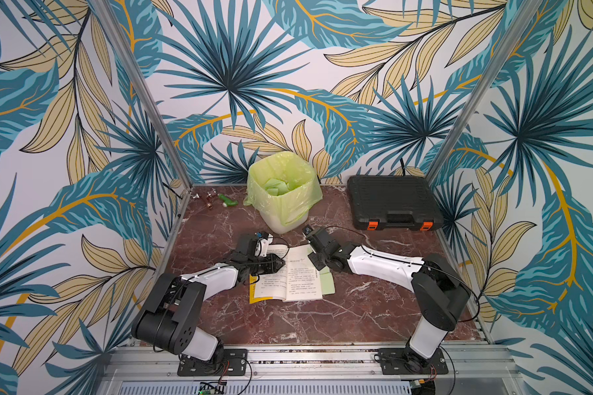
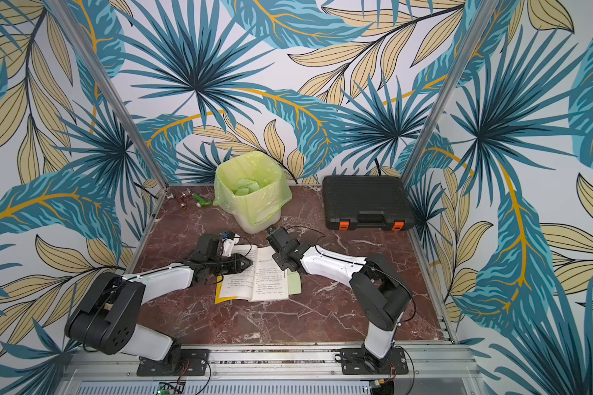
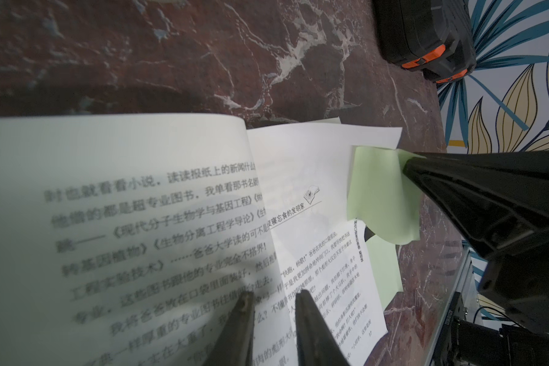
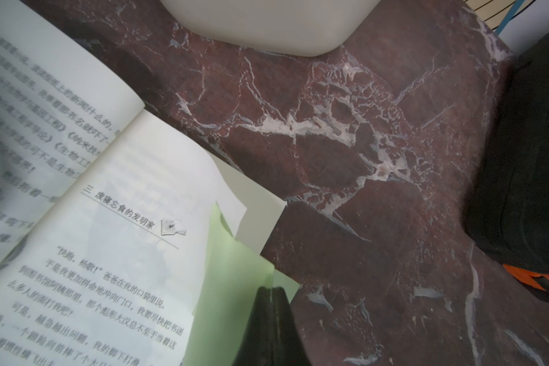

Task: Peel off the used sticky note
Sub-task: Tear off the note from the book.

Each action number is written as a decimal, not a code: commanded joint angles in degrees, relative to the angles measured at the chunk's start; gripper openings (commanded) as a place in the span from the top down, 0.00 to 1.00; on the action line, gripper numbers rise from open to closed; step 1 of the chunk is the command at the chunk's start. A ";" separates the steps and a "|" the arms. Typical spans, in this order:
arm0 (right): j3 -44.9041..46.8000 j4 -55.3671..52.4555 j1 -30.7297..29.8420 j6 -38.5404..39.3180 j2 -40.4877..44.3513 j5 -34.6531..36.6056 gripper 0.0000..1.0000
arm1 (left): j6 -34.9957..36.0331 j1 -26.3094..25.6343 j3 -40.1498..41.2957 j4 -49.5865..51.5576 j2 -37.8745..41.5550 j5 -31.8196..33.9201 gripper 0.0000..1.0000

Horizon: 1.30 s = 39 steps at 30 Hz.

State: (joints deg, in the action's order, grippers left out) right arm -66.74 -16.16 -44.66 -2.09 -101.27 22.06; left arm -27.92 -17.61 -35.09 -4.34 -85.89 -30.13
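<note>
Pale green note (image 3: pixel 379 190), curled, sticks to the book's (image 3: pixel 124 190) right page edge, pinched in the right claw (image 4: pixel 271 291). The left claw (image 3: pixel 274 304) is narrowly parted over the fold.

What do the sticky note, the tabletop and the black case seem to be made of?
Sticky note: thin matte green paper; it bends and curls.
Tabletop: red-brown marble or marble-print laminate, with white veins.
Black case: probably moulded plastic, with a ribbed lid and orange latches.
</note>
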 commanded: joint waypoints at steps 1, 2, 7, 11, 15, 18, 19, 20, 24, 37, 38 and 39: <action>-1.67 -0.81 -0.16 1.28 -1.12 2.43 0.98 | 0.15 -0.06 -0.59 0.65 -0.92 1.32 0.71; -1.99 -0.92 -0.16 1.49 -1.26 2.81 0.96 | 0.15 -0.06 -0.55 0.60 -0.95 1.38 0.71; -4.92 -3.03 -0.24 3.51 -3.19 3.30 0.95 | 0.15 -0.06 -0.68 0.56 -1.16 1.31 0.71; -5.01 -3.00 -0.38 3.83 -3.57 -2.06 0.98 | 0.15 -0.06 -0.66 0.45 -1.04 1.32 0.71; -4.19 -3.17 -0.75 4.01 -3.57 -8.01 1.00 | 0.15 -0.01 -0.68 0.35 -1.15 1.27 0.71; -3.07 -3.49 -0.85 3.65 -3.58 -11.41 1.00 | 0.14 -0.06 -0.74 0.38 -1.31 1.28 0.71; -2.51 -3.65 -0.80 3.46 -3.51 -12.62 1.00 | 0.15 -0.06 -0.81 0.33 -1.38 1.18 0.71; -2.15 -3.74 -0.86 3.39 -3.49 -13.66 1.00 | 0.19 -0.06 -0.85 0.38 -1.49 1.16 0.71; -0.67 -4.20 -0.77 2.60 -3.33 -16.61 1.00 | 0.15 -0.02 -1.03 0.35 -1.74 0.94 0.71; -1.75 -10.91 -0.58 3.77 -3.92 -31.01 1.00 | -0.02 -0.05 -1.30 0.65 -1.40 0.79 0.71; -1.76 -10.95 -0.51 3.66 -4.28 -29.57 1.00 | -0.03 -0.06 -1.28 0.69 -1.35 0.70 0.71; -1.71 -11.21 -0.31 3.81 -4.56 -28.79 1.00 | -0.03 -0.06 -1.29 0.72 -1.27 0.69 0.71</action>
State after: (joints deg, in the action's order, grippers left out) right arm -67.94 -23.90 -45.15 1.15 -104.07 -5.87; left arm -28.08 -17.61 -35.64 -4.73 -86.39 -30.92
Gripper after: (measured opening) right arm 0.063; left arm 0.285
